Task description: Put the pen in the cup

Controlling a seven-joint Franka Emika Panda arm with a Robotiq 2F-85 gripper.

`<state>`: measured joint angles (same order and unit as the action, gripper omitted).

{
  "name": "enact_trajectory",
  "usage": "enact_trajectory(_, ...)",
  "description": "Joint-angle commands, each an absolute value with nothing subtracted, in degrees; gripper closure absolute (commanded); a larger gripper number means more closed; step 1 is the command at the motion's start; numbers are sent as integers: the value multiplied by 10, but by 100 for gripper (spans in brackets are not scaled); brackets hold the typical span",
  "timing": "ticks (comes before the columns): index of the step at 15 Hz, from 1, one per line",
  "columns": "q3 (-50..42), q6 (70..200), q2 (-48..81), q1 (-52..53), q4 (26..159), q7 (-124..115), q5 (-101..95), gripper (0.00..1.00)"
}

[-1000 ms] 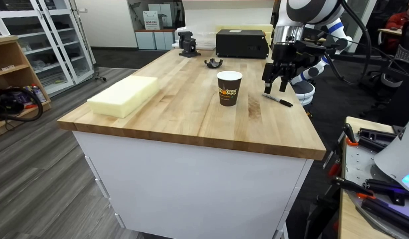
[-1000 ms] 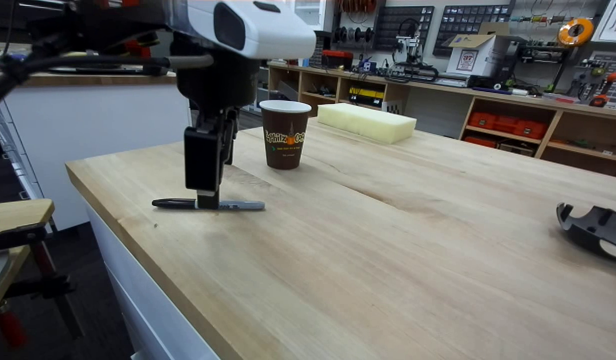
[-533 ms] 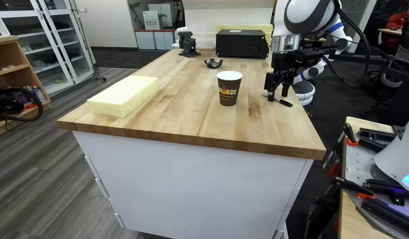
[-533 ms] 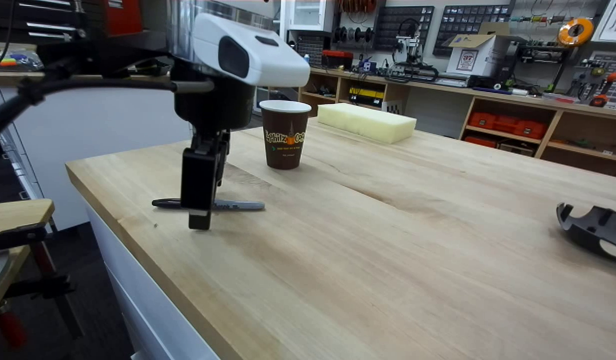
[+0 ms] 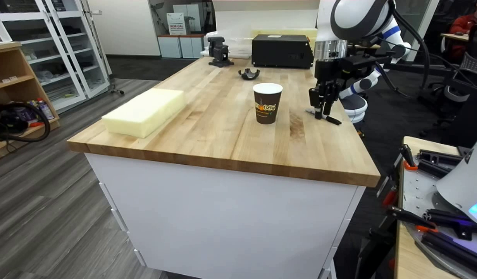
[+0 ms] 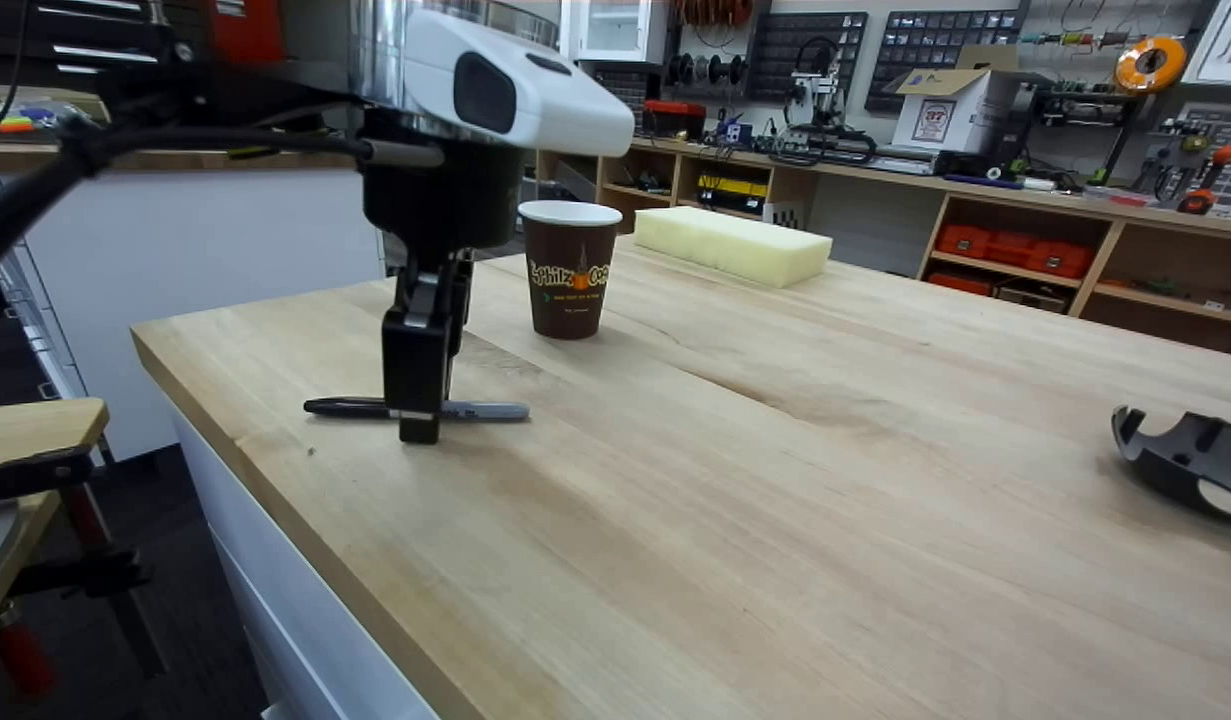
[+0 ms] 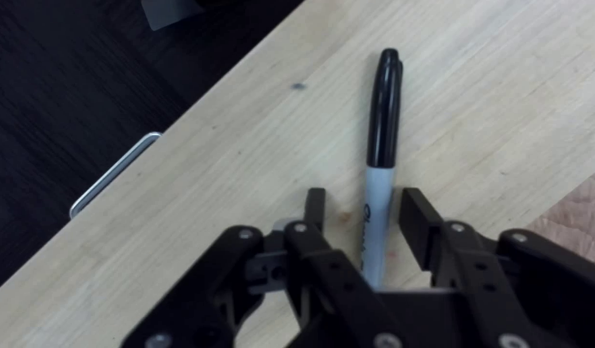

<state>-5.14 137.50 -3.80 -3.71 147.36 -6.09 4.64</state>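
Observation:
The pen, a marker with a black cap (image 7: 385,111) and a grey barrel (image 6: 490,411), lies flat on the wooden tabletop. My gripper (image 7: 363,193) points down over it, its fingers on either side of the barrel. Bare wood shows between the pen and both pads (image 7: 415,217), with the wider gap on the left in the wrist view, so nothing is gripped. In an exterior view, the near finger (image 6: 419,428) hides part of the pen. The dark brown cup (image 5: 266,104) stands upright a short way off, with a white rim and yellowish logo; its inside bottom is hidden.
A pale yellow foam block (image 5: 145,110) lies beyond the cup from the pen. A curved black part (image 6: 1185,465) and a black box (image 5: 283,51) sit further along the table. The table edge (image 7: 195,113) runs close to the pen.
My gripper has come down over the pen and shifted slightly. Its fingers were wide apart and have drawn closer together in the last half second. Pen and cup have not moved.

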Motion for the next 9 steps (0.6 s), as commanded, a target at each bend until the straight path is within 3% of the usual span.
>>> enact_trajectory(1,-44,1379,-37,-40,1471,-98,24,87)
enact_trajectory(5,-43,1339,-43,-36,1462,-88,46,96)
enact_trajectory(6,-43,1333,-45,-36,1461,-88,48,91)
enact_trajectory(9,-43,1300,-71,-38,1462,-87,56,92)
